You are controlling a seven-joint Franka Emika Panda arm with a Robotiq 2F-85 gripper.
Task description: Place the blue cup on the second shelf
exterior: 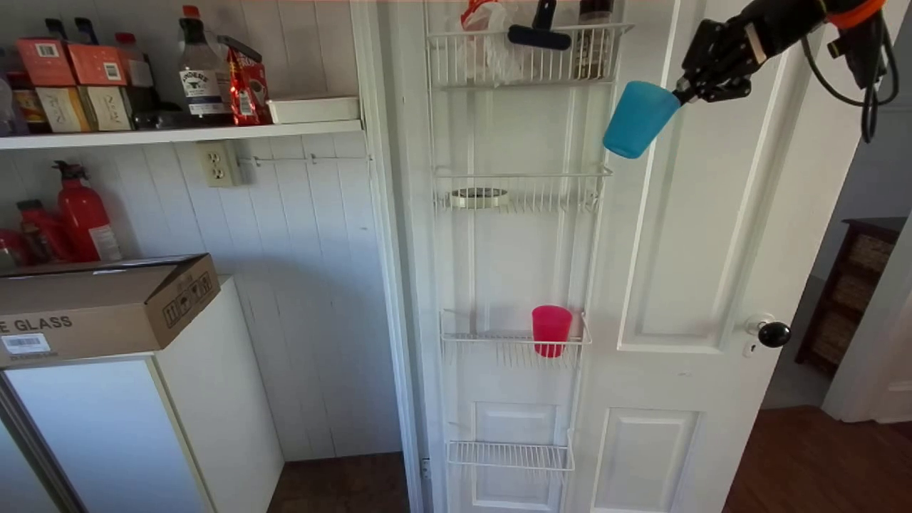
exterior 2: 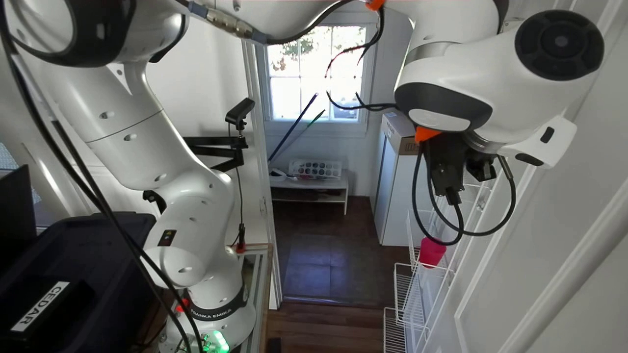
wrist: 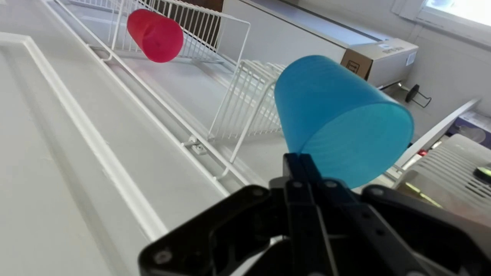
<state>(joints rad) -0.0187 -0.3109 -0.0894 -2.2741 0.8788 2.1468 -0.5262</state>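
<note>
The blue cup [exterior: 641, 120] hangs tilted in the air, its mouth toward my gripper [exterior: 682, 92]. In the wrist view my gripper [wrist: 301, 158] is shut on the rim of the blue cup [wrist: 326, 99]. The second shelf [exterior: 534, 175] is the white wire tier below the top basket. The cup is above and to the right of that shelf's right end in an exterior view, apart from it. The wire tier also shows behind the cup in the wrist view [wrist: 247, 103]. In an exterior view the cup is hidden behind the arm's wrist [exterior 2: 449, 164].
A round white-rimmed object [exterior: 479, 198] lies on the left of the second shelf. The pink cup [exterior: 551, 331] stands on the tier below. The top basket [exterior: 527, 78] holds a bag, a black-handled item and a bottle. A door knob [exterior: 774, 334] sticks out lower right.
</note>
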